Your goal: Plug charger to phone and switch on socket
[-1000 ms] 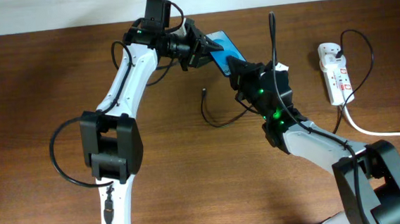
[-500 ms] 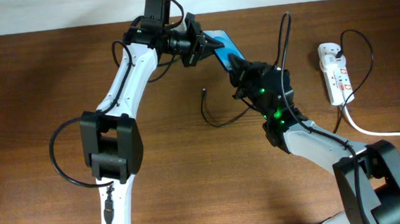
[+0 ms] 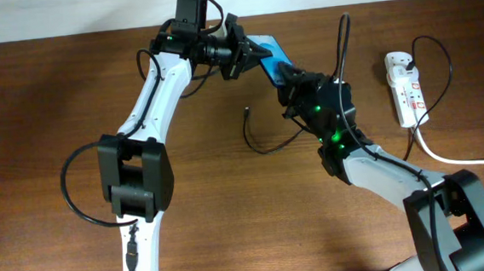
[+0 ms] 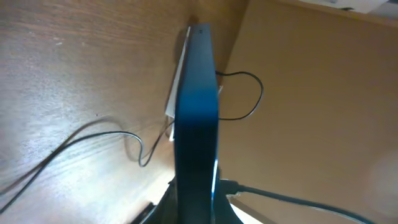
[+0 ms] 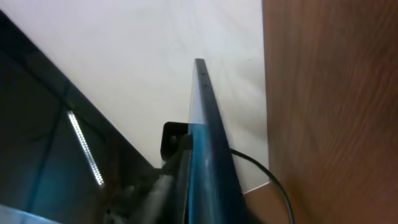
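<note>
Overhead view: I see the phone [image 3: 267, 49] held over the far centre of the table [image 3: 51, 97], its long axis running far-left to near-right. The left gripper [image 3: 253, 56] clamps one end and the right gripper [image 3: 287, 74] is opening around the other. The charger [image 3: 248, 111] tip lies loose on the near side, about equally close to both.

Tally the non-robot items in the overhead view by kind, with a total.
phone: 1
charger cable: 1
power strip: 1
thick white cord: 1
Total: 4
</note>
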Tool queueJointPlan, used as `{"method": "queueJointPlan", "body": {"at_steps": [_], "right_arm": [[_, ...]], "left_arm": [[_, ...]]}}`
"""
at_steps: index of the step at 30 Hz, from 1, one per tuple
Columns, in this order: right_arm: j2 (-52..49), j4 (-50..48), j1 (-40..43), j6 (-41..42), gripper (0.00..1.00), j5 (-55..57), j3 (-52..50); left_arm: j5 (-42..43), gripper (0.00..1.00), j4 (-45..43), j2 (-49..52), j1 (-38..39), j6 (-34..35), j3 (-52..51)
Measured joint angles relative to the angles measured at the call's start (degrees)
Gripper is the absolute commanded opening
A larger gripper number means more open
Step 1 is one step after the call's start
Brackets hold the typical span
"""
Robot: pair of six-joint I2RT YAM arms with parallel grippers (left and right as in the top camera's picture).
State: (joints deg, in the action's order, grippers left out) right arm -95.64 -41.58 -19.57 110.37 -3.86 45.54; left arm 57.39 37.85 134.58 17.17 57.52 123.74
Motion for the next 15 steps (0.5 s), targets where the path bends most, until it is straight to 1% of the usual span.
{"method": "queueJointPlan", "body": {"at_steps": [5,7,11,15], "right_arm": [[0.0,3.0,-0.2,-1.2,0.41,-0.7,0.3],[0.0,3.2,-0.2,-2.4,0.41,-0.4,0.3],[0.0,3.8,0.9,-8.7,0.40,-0.3,0.3],[0.0,6.1,5.6,-17.5,0.40,-1.9,0.3]], "left_arm": [[-0.5,0.00,-0.5,0.0,0.0,0.0,0.0],[-0.7,0.00,-0.5,0.0,-0.1,-0.2,0.0],[-0.7,0.00,0.4,0.0,-1.0,-2.6,0.0],[-0.9,0.00,3.0,0.0,-3.3,-6.2,0.0]]}}
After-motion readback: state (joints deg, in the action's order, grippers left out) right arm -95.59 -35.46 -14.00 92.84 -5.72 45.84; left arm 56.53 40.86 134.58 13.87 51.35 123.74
